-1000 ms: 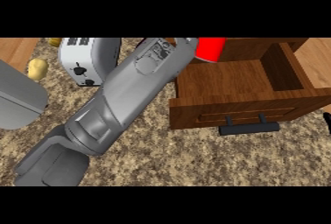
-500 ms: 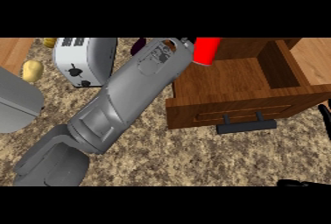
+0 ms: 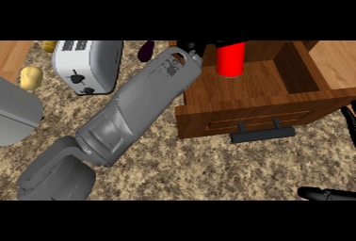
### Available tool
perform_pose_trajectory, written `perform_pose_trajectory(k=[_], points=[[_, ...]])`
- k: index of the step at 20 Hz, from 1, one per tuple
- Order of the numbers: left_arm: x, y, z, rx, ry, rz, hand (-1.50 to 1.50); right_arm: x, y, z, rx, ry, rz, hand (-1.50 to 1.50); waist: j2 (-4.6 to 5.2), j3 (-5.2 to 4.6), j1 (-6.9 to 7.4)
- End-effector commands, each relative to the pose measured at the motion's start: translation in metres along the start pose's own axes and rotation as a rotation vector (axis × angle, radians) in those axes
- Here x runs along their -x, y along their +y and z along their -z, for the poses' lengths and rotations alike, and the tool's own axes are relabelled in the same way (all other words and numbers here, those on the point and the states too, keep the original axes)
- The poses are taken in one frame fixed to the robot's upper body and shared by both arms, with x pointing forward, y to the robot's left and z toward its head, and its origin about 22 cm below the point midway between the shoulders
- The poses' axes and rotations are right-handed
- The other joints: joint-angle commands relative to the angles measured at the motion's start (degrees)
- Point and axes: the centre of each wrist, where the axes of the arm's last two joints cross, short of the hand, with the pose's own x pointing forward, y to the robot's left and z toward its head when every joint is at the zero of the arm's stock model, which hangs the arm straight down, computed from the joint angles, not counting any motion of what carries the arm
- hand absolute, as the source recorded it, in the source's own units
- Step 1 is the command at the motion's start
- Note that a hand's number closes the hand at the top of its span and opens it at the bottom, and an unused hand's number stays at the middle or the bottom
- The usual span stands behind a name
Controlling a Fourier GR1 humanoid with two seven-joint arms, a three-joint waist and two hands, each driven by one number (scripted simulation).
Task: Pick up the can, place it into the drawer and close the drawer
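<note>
The red can (image 3: 230, 60) stands upright over the floor of the open wooden drawer (image 3: 257, 96), near its back left corner. My left forearm runs from the lower left up to the can. My left hand (image 3: 189, 47) shows black at the picture's upper edge, curled round the can's top. The drawer's black handle (image 3: 262, 134) faces me. Black parts of my right hand (image 3: 325, 193) show at the lower right corner and at the right edge, by the drawer's right end.
A white toaster (image 3: 87, 66) stands at the back left, a yellow lump (image 3: 30, 77) beside it. A grey object (image 3: 14, 113) fills the left edge. A dark purple thing (image 3: 146, 51) lies behind my forearm. Speckled counter (image 3: 208, 169) lies before the drawer.
The can has come a little lower and further over the drawer with my left hand. My right hand has entered at the lower right corner.
</note>
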Motion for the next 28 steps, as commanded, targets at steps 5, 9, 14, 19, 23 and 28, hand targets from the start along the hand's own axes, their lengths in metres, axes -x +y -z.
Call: perform_pose_trajectory(k=[5, 9, 14, 19, 23, 28], points=[[0.019, 0.002, -0.002, -0.065, 0.023, 0.01, -1.5, 0.001, 0.003, -0.001, -0.004, -0.021, -0.001, -1.5, 0.38, 0.02, -1.3], [0.014, 0.001, -0.001, -0.102, 0.02, 0.025, -1.5, -0.008, 0.009, -0.003, -0.016, 0.008, -0.01, -1.5, 0.1, -0.04, -1.0], [0.015, -0.001, -0.003, -0.126, 0.017, -0.006, -1.5, -0.011, 0.002, -0.006, -0.023, -0.053, -0.011, -1.5, 0.06, -0.02, -1.42], [0.017, -0.001, -0.004, -0.143, 0.024, -0.042, -1.5, -0.03, 0.001, 0.004, -0.045, -0.132, -0.2, -1.5, 0.41, -0.07, -1.17], [0.011, -0.001, -0.003, -0.131, 0.049, -0.096, -1.5, -0.04, -0.001, -0.003, -0.096, -0.172, -0.321, -1.5, 0.1, -0.07, -0.77], [-0.006, -0.002, -0.001, -0.127, 0.035, -0.15, -1.5, -0.047, 0.013, 0.007, -0.116, -0.23, -0.406, -1.5, -0.3, -0.11, 1.48]])
